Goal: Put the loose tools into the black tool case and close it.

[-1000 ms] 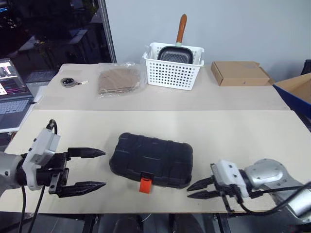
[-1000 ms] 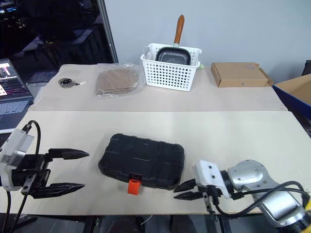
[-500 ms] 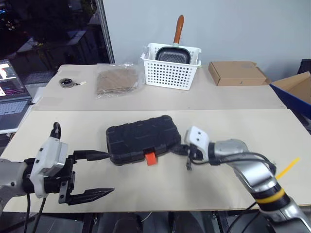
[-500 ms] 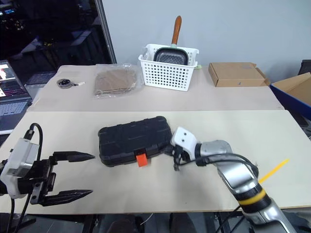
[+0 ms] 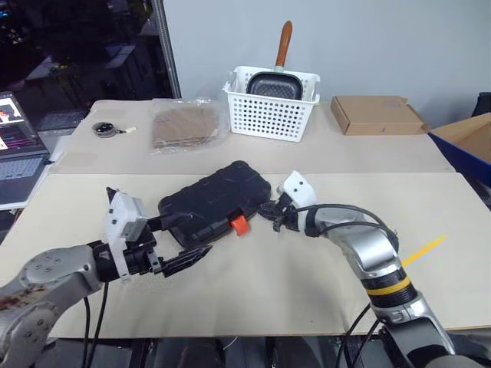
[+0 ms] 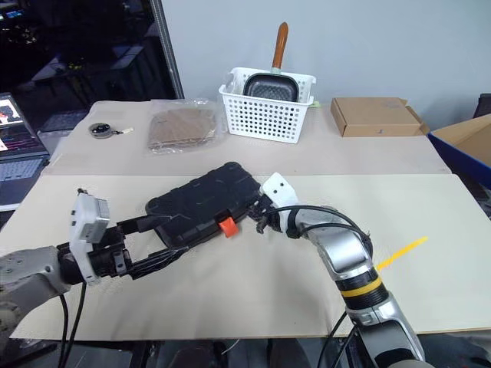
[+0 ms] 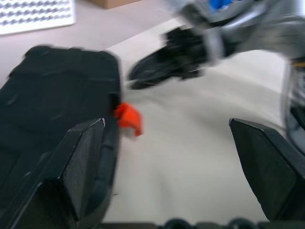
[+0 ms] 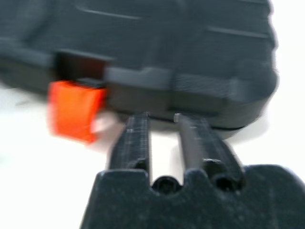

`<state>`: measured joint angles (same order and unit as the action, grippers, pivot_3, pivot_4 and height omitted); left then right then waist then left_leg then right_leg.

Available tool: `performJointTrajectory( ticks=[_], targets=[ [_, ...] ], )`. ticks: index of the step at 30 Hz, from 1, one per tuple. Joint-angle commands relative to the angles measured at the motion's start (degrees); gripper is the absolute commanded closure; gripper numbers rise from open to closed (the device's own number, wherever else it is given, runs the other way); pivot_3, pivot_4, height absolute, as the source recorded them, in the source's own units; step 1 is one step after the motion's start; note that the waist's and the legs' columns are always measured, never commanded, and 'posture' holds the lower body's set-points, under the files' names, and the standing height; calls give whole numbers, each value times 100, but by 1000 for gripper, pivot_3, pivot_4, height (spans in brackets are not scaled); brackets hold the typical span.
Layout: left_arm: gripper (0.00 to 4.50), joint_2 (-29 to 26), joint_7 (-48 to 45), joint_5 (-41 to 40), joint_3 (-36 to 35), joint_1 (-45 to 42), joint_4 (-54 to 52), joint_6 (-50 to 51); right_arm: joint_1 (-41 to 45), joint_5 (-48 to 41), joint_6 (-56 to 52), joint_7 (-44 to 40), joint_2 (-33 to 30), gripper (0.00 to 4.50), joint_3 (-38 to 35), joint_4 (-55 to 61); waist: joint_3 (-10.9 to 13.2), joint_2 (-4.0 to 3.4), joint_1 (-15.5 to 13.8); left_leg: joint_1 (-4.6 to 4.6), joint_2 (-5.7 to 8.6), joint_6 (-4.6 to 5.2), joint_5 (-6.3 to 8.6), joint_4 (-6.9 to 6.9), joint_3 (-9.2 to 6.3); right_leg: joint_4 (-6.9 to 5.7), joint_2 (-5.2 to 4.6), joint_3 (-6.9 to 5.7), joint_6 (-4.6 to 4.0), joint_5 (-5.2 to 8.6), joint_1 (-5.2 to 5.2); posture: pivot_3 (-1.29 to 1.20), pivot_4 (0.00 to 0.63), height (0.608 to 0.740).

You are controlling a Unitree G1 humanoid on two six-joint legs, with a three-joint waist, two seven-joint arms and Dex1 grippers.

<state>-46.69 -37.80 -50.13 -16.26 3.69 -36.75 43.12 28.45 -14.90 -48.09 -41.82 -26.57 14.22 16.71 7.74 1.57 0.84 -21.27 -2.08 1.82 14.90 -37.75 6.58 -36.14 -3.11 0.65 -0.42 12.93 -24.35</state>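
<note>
With the case (image 5: 215, 201) sitting shut, the spread left gripper (image 5: 186, 244) and slightly parted right gripper (image 5: 270, 211) are risking shoving it askew.

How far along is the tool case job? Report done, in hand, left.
Done: the case lies shut on the table, with no loose tools around it. In hand: the open left gripper has one finger over its edge; the right gripper, fingers slightly apart, sits at its front beside the orange latch. Left: the latch sticks out, seemingly unfastened.
</note>
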Motion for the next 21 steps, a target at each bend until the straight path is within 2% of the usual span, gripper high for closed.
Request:
performJointTrajectory(
  ticks=[1,3,9,14,21],
  targets=[
    [0,53,-83,508,323,-159,342,-305,-16,-411,-603,2,50,1630,-95,684,0,0,6,0,-1,0,0,0,0,1,1,-1,-1,0,0,0,150,740],
    [0,21,-212,711,460,-191,526,-402,-10,-444,-813,132,165,1160,28,735,0,0,23,-1,0,0,0,-1,1,0,0,1,-1,0,-1,0,150,740],
    [0,-177,-733,1226,713,-355,1000,-708,148,-45,-1515,1060,592,1160,400,643,0,0,1,-2,1,-3,-1,-2,1,0,-3,-1,-1,1,-2,0,150,740],
    [0,-170,-943,1434,825,-611,1232,-806,396,-275,-2246,1435,1163,1160,88,581,0,0,2,-7,5,-2,-1,-2,1,1,-11,-4,0,0,-4,0,150,740],
    [0,-134,-1069,1607,829,-600,1270,-879,512,-272,-2726,1832,1411,1160,2,623,0,0,6,-31,6,2,2,-1,-1,3,-16,-11,1,1,-24,0,150,740]
  ],
)
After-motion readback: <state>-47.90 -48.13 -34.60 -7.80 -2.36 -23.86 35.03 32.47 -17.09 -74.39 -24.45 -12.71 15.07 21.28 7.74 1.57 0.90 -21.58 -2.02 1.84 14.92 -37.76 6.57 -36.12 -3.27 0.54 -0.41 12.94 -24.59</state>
